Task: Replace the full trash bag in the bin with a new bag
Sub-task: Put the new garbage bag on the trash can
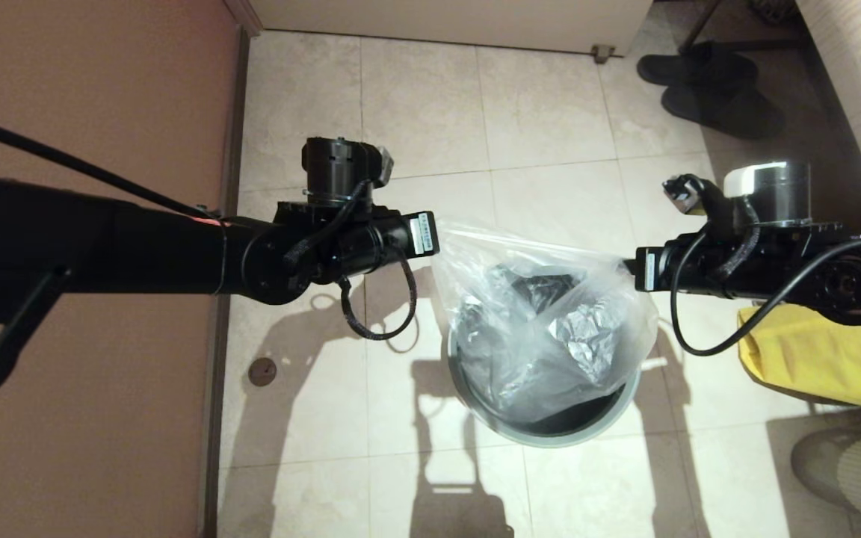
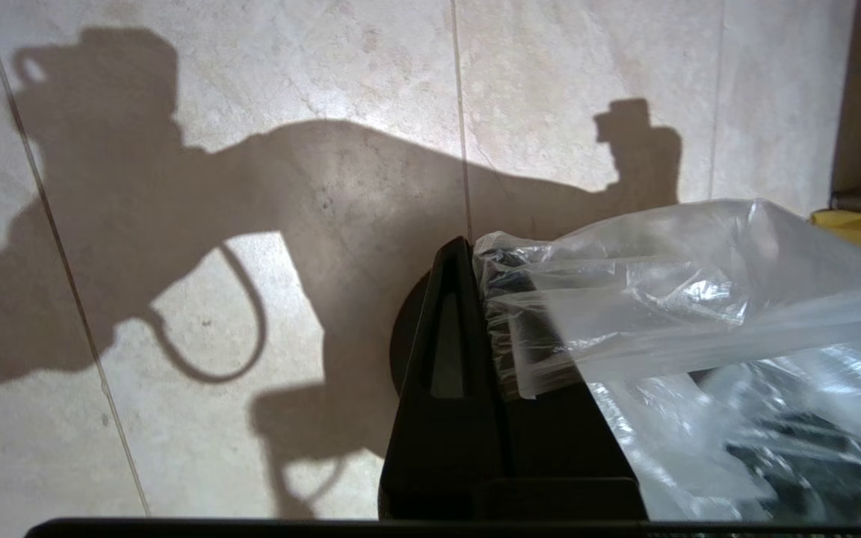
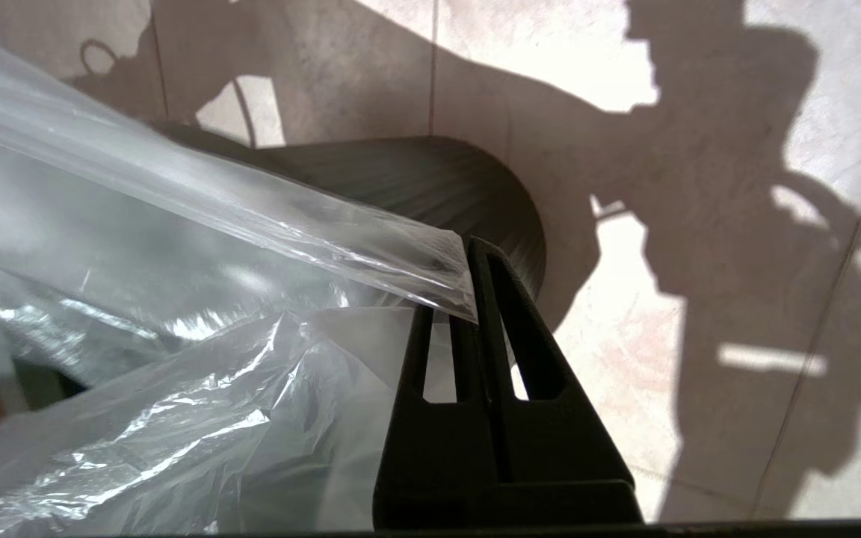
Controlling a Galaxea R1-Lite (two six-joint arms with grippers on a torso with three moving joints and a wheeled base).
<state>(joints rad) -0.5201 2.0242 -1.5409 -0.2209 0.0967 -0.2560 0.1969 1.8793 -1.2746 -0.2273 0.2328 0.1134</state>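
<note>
The new bag point(image 1: 542, 314) hangs stretched between the two arms above the bin point(image 1: 550, 437), which stands on the tiled floor well away from the walls, and its lower part already sags down into the bin's mouth. The left pincer point(image 2: 479, 258) is clamped on one side of the bag's mouth, a crumpled fold of film caught between its closed tips; the right pincer point(image 3: 471, 250) is pinched shut on the opposite edge, where the film pulls taut into a flat band. The bag looks nearly weightless, limp and slick, so I judge it will billow, cling to itself and slide out of a loose grip; it could also tear if pulled hard across the rim. The sensible place to hold it is where it is held now, on the doubled film at the mouth's edge, on opposite sides, so the opening can be spread wider than the rim and drawn down over it. A yellow sack point(image 1: 819, 359) lies on the floor just beside the bin.
</note>
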